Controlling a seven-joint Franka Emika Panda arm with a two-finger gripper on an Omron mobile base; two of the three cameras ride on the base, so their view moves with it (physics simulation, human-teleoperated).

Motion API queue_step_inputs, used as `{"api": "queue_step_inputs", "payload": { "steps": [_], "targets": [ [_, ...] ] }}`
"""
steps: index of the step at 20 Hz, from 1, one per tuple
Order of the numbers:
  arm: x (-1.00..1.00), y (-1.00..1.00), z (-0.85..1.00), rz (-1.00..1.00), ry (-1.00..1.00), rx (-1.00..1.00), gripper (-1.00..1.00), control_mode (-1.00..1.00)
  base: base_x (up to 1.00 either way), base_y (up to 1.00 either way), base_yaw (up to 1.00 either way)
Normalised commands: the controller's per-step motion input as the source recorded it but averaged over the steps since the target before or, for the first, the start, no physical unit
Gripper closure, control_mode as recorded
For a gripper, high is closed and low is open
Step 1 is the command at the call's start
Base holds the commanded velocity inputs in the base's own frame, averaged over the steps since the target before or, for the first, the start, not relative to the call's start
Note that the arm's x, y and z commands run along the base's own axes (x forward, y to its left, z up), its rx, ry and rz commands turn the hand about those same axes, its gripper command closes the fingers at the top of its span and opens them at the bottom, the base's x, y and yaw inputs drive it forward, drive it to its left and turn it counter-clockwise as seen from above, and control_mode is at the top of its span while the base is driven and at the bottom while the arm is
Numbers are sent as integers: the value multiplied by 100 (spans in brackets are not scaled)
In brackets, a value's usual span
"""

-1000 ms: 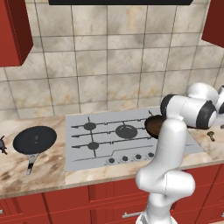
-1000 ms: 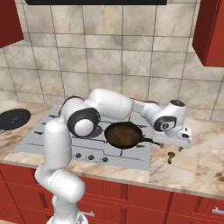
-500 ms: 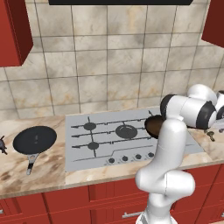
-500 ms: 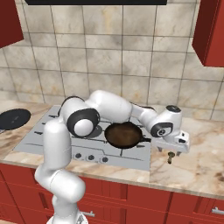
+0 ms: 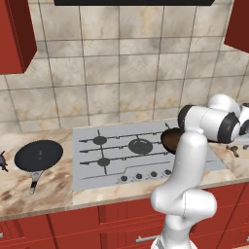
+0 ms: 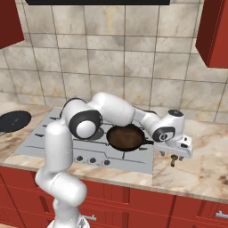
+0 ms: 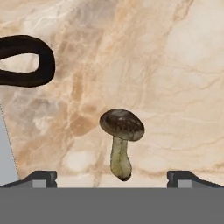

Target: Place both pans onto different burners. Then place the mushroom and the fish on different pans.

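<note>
step: grasp mushroom (image 7: 121,140) | gripper (image 7: 112,177): jaws wide, empty, straddling the stem | mushroom: on surface (image 7: 175,65) just right of brown pan (image 6: 126,136), near its handle loop | advice: descend straight, keep stem centred, close gently on stem not cap

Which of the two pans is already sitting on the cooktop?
The deeper dark brown pan, resting on the right side of the cooktop beside the hand. The flat black pan lies on the counter left of the cooktop.
</note>
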Motion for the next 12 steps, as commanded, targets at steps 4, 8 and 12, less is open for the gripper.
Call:
{"api": "queue_step_inputs", "payload": {
  "steps": [4,8,12],
  "targets": [
    [0,-2,-13,-2,0,0,-100,-100,0,0,0],
    [0,-2,-15,-2,0,0,-100,-100,0,0,0],
    [0,-2,-15,-2,0,0,-100,-100,0,0,0]
  ]
}}
